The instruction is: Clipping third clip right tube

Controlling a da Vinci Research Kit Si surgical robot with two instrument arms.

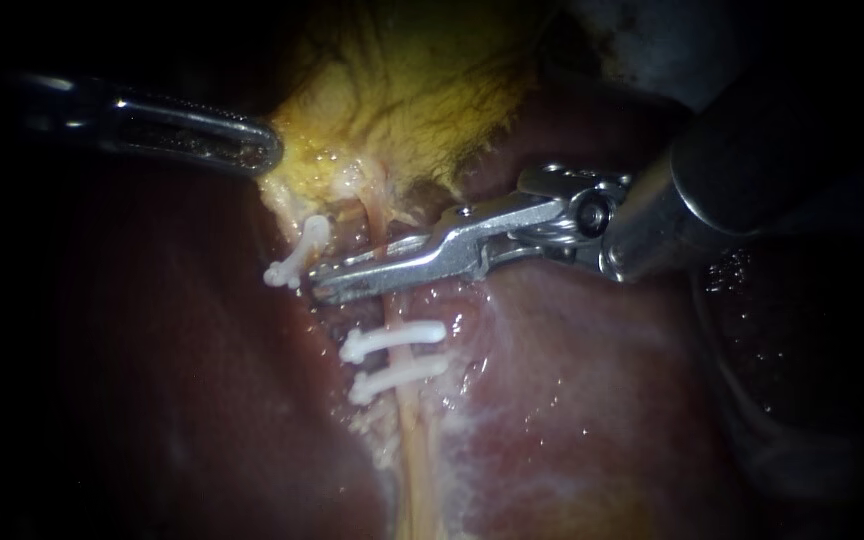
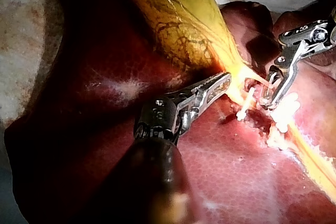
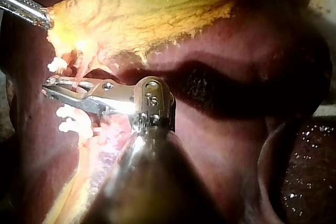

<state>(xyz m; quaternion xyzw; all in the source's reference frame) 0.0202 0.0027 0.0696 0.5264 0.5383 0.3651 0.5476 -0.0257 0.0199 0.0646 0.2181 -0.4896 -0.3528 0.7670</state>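
Right tube [image 1: 408, 410] is carrying two clips [image 1: 392, 340]; one more clip [image 1: 297, 258] is sitting left of it. Right instrument's tool [image 1: 324, 288] is straddling that tube above both, spread. Left instrument's tool [image 1: 264, 150] is pinching the gallbladder [image 1: 402, 90].

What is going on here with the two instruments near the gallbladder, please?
My left instrument is shut on the lower edge of the gallbladder. My right instrument lies open across the right tube, with the tube passing through its gap, just above the two white clips on that tube. No third clip shows there yet. A lone white clip sits further left in the endoscope view.
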